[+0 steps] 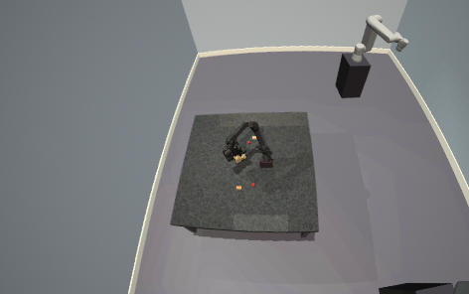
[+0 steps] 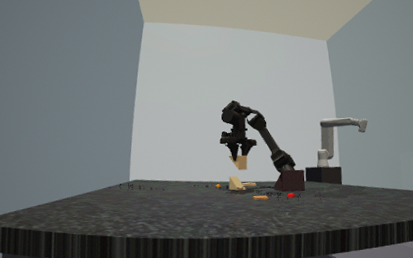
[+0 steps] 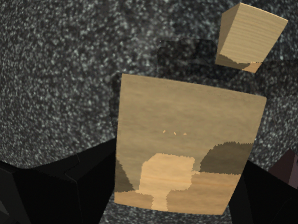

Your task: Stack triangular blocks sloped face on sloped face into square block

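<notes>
My gripper (image 2: 241, 157) (image 3: 177, 153) is shut on a tan triangular block (image 2: 243, 162) (image 3: 185, 120), with fingers on two opposite sides. The block is in the air, its narrow part downward in the exterior view. The other triangular block (image 2: 235, 183) (image 3: 254, 36) stands on the table (image 1: 209, 209) (image 2: 152, 211), below the held one with a gap between them. In the wrist view it lies toward the upper right, clear of the held block's outline. In the top view both blocks are small and close together beside the hand; I cannot tell which is which.
Small orange pieces (image 1: 238, 188) (image 1: 253, 137) (image 2: 260, 198) and red pieces (image 1: 253, 185) (image 1: 248, 142) (image 2: 291, 195) lie on the table. The arm's dark red base (image 1: 266, 164) (image 2: 290, 180) stands right of the blocks. Another arm (image 1: 376, 35) (image 2: 328, 137) stands off the table.
</notes>
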Available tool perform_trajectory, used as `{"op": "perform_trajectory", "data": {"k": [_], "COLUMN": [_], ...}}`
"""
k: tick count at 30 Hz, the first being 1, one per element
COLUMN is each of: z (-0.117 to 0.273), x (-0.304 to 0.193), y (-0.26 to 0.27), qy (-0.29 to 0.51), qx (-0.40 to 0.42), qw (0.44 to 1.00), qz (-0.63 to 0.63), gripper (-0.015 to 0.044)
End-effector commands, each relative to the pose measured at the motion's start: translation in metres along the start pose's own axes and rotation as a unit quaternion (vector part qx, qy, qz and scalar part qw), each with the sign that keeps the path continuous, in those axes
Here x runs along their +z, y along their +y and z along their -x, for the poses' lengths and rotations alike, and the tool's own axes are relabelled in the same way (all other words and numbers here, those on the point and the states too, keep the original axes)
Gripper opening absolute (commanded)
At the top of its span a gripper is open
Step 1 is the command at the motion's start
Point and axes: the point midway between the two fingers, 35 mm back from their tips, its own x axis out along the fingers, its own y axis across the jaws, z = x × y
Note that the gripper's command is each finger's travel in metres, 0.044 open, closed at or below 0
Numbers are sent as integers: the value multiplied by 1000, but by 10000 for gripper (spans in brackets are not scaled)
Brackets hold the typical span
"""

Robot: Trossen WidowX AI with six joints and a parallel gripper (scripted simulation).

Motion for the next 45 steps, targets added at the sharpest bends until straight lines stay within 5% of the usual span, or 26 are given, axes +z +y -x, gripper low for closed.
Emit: {"op": "perform_trajectory", "data": {"k": [1, 20, 45], "z": [9, 26, -60], "x": [4, 9, 46], "y": [-19, -66, -72], "qy": [1, 1, -1], "qx": [0, -2, -2], "qw": [1000, 1000, 1000], "qz": [-1, 0, -1], "gripper": [0, 0, 0]}}
